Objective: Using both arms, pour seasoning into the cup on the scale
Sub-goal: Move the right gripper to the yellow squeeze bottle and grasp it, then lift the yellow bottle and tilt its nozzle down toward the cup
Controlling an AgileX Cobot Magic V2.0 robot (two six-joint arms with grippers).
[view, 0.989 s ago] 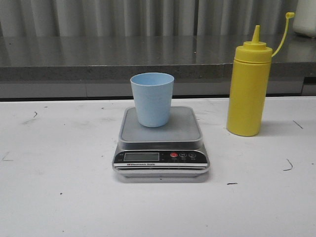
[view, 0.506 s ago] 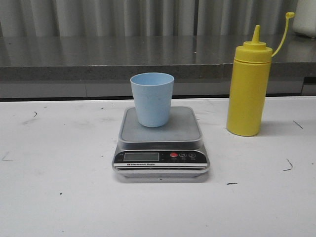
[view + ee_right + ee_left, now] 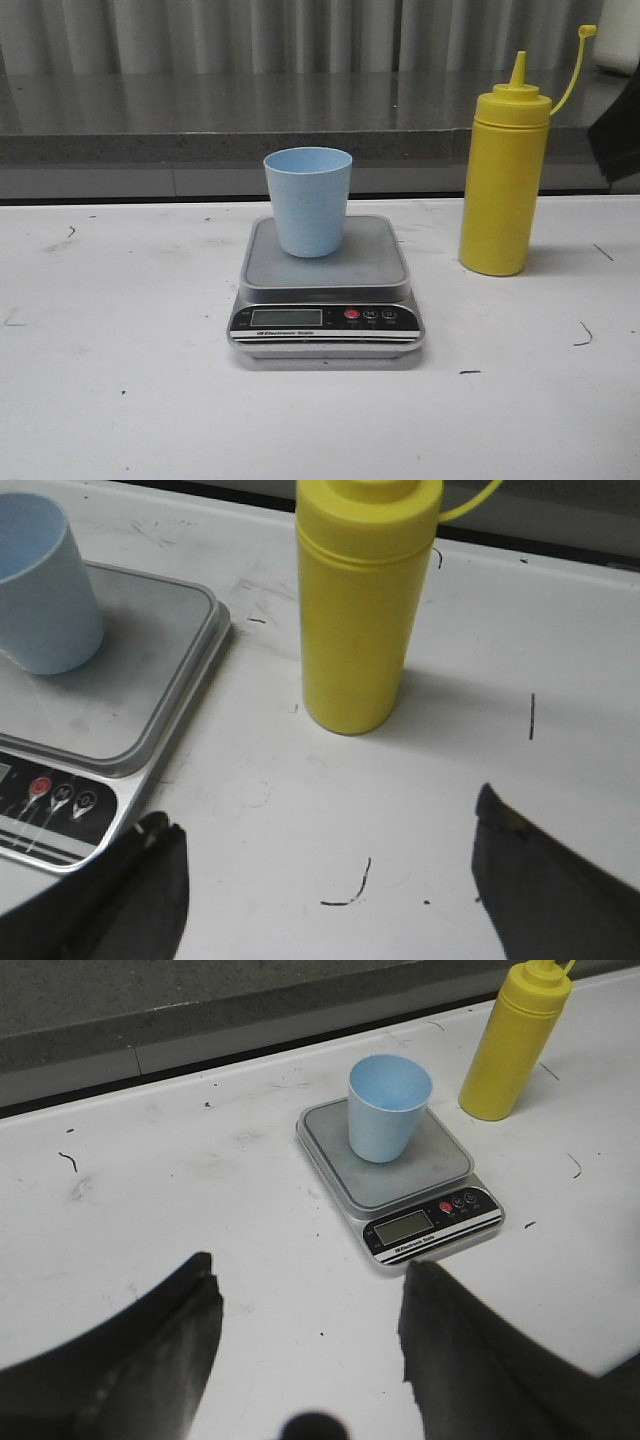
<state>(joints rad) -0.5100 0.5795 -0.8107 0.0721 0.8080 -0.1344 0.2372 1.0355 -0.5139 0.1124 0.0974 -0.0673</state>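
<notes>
The pale blue cup [image 3: 308, 200] stands upright on the grey platform of the silver scale [image 3: 372, 257] at the table's middle. The yellow seasoning bottle [image 3: 503, 180] stands upright on the table right of the scale, its cap hanging open on the tether. My left gripper [image 3: 310, 1280] is open and empty, above bare table in front of the scale [image 3: 440, 1165], cup [image 3: 388, 1110] and bottle [image 3: 515, 1045]. My right gripper [image 3: 325, 825] is open and empty, a short way from the bottle [image 3: 360, 620], with the scale [image 3: 130, 680] and cup [image 3: 40, 590] beside it. Neither gripper touches anything.
The white table [image 3: 120, 400] has small black marks. A grey counter ledge [image 3: 200, 140] and a curtain run behind it. A dark part of the right arm [image 3: 618, 130] shows at the right edge of the front view.
A dark part of the right arm has come into the front view at the right edge, right of the bottle. Cup, scale and bottle have not moved.
</notes>
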